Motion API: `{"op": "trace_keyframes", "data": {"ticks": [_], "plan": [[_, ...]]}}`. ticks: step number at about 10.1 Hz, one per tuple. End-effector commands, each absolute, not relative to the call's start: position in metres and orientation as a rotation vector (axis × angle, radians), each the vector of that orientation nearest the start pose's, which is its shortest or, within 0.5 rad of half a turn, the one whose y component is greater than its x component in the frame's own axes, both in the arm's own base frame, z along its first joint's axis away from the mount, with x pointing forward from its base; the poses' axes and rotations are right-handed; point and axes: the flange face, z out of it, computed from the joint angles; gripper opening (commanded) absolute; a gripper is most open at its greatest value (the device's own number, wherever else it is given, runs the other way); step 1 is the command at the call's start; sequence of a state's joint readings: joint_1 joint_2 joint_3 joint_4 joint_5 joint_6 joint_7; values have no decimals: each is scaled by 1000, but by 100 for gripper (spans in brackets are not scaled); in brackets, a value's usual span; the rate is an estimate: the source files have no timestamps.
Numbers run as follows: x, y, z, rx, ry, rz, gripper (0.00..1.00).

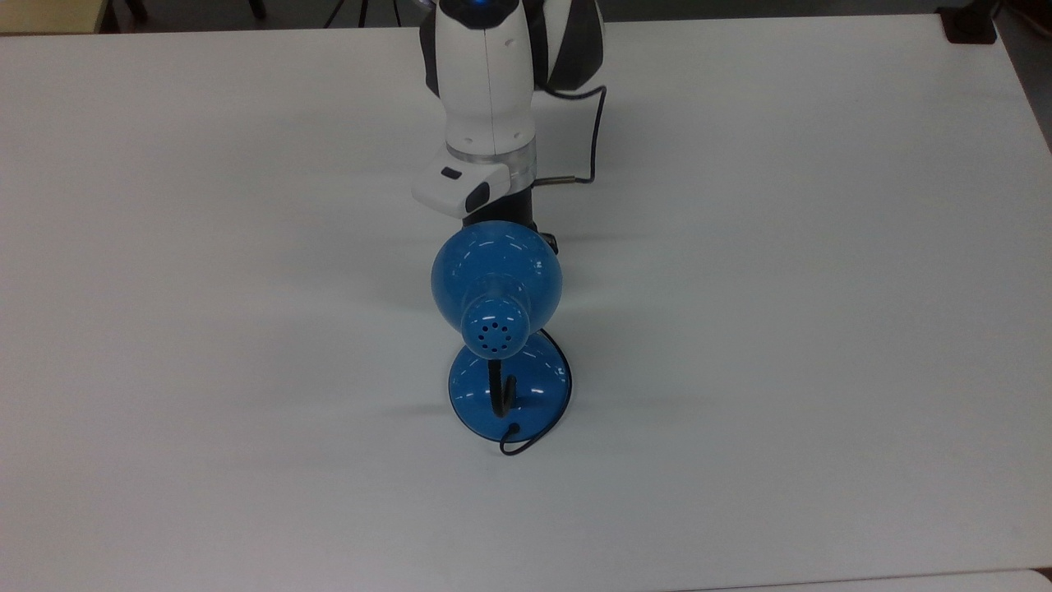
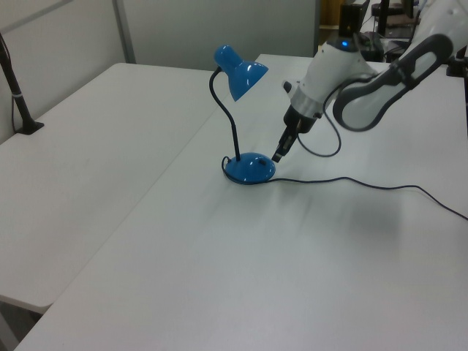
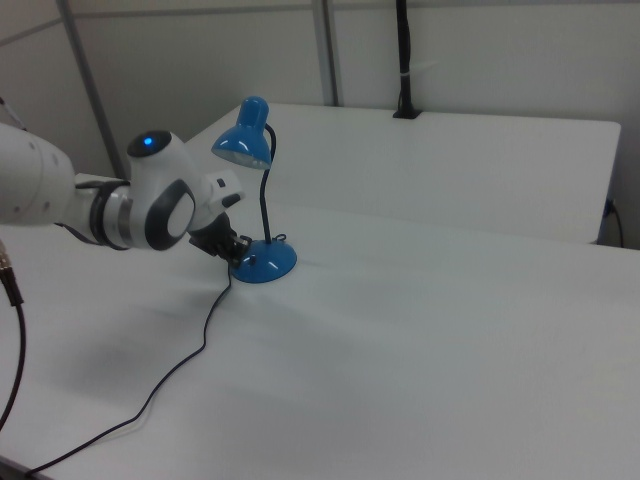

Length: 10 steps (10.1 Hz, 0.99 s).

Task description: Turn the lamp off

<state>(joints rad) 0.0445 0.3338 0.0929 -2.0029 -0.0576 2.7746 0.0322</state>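
The blue lamp stands mid-table with no glow under its shade (image 1: 496,276); its round base (image 1: 526,386) lies just in front. In the left view the shade (image 2: 240,70) sits atop the black gooseneck over the base (image 2: 250,168). The white arm reaches down beside it, and my gripper (image 2: 278,155) hangs just off the base's right edge in the left view, fingers together and holding nothing. The right view has the gripper (image 3: 238,258) close to the base (image 3: 270,262), on the right view's left.
A thin black cord (image 2: 351,180) runs from the lamp base across the table, also seen trailing toward the near edge (image 3: 195,345). A black clamp post (image 2: 20,110) stands at the table's far side. A seam joins the two white tabletops (image 2: 183,146).
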Motion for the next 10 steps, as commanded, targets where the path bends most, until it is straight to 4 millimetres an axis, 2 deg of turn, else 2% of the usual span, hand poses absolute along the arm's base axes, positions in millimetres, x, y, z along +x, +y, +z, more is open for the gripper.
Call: {"op": "trace_keyframes", "data": {"ticks": [1,2,5,7,9,10], "plan": [[609,86,394,-3113,-196,-410,0],[604,84,413,-3142,-198,-295,0],[597,79,485,-3181,-161,-95,0],[596,75,527,-3190,-139,-54,0],[584,74,567,-3194,-129,-32,0],[581,74,579,-3194,-118,-22,0]]}}
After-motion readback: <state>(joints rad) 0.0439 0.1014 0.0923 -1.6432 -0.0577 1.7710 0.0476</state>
